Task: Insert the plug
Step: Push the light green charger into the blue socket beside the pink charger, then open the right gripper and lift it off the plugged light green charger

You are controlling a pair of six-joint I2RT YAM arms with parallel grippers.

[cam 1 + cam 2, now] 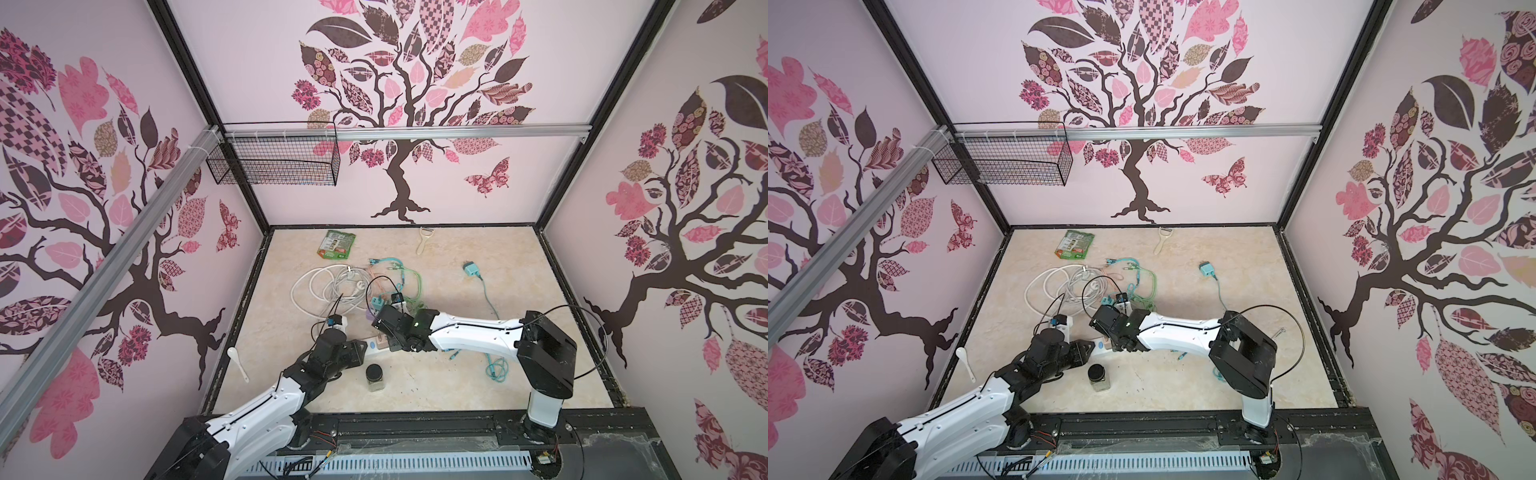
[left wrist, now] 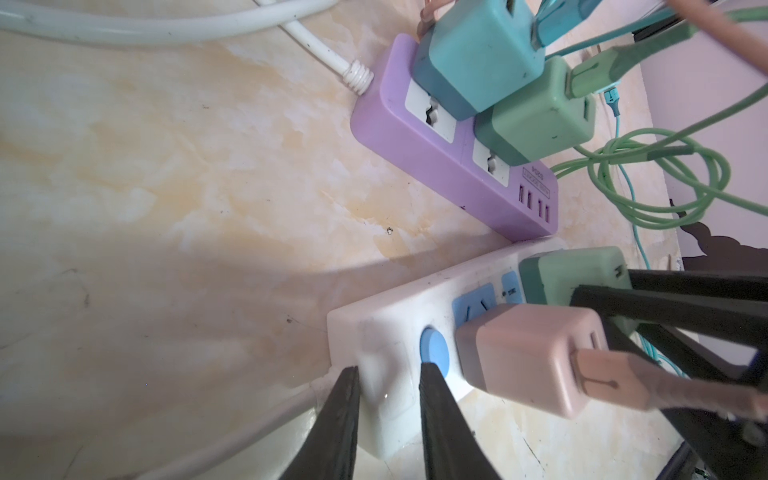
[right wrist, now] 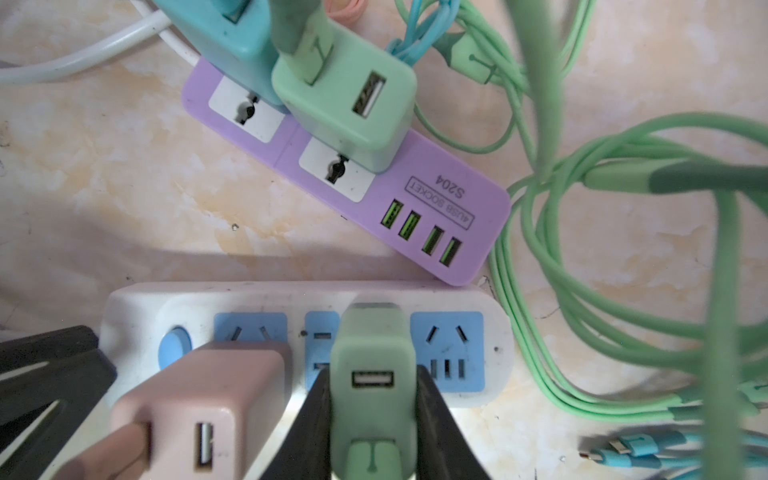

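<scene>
on my right wrist feed the right gripper (image 3: 372,376) sits at the lower middle of the frame. its two black fingers (image 3: 311,415) are pinched narrow against both sides of the green charger plug (image 3: 370,345). the plug stands on the middle blue socket panel of the white power strip (image 3: 266,297), which runs across the lower half of that frame. on the left wrist feed, near the right edge, the plug's dark base looks flush with the strip face. whether the pins are fully home i cannot tell.

the left gripper (image 2: 388,374) is at the bottom centre of the left wrist feed. it is clamped on the switch end of the white power strip, with the strip's end between its two fingers, just by the blue round switch (image 2: 434,353). a pink charger (image 2: 528,357) is plugged in next to that switch, just beside the green one.

a purple power strip (image 3: 478,232) lies at an angle above the white one, its corner touching it. it carries a teal charger (image 3: 224,37) and a light green charger (image 3: 345,104). green cables (image 3: 623,178) loop down the right side. in both top views the two wrists meet mid-table, with a dark-lidded jar (image 1: 375,376) just below them.
</scene>
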